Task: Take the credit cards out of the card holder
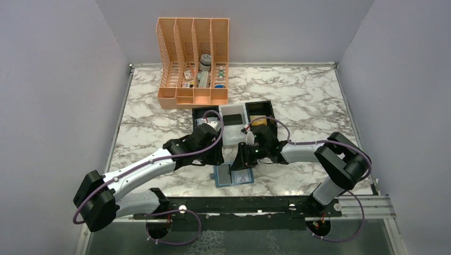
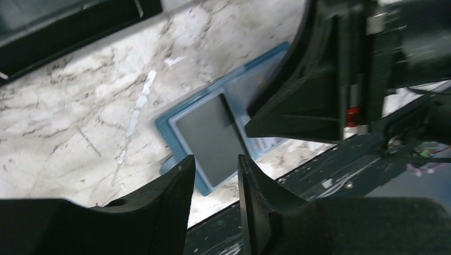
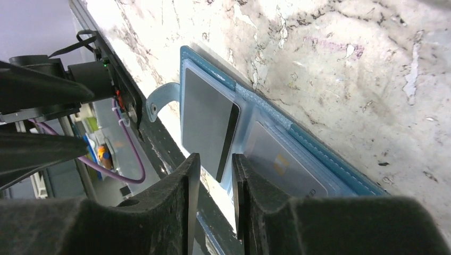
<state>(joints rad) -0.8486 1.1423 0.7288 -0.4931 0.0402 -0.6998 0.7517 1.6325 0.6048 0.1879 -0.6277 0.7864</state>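
Robotics lab, tabletop test cell. Marked by: marble-patterned table (image 1: pixel 298 90) boxed in with plain grey walls (image 1: pixel 53 79) at 9, 12 and 3 o'clock; left arm (image 1: pixel 143 170) and right arm (image 1: pixel 303 151) bolted side by side to a black base plate (image 1: pixel 239 204) and aluminium rail (image 1: pixel 367 204) at 6 o'clock. Staged with props: orange file organiser (image 1: pixel 193 53) at 11 o'clock, black-and-white tray (image 1: pixel 234 114) at centre, light-blue card holder (image 1: pixel 232 175) near 6 o'clock.

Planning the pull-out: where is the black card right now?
In the top view, the black card lies on the left panel of the open card holder, near the front edge of the table, in front of the black-and-white tray.
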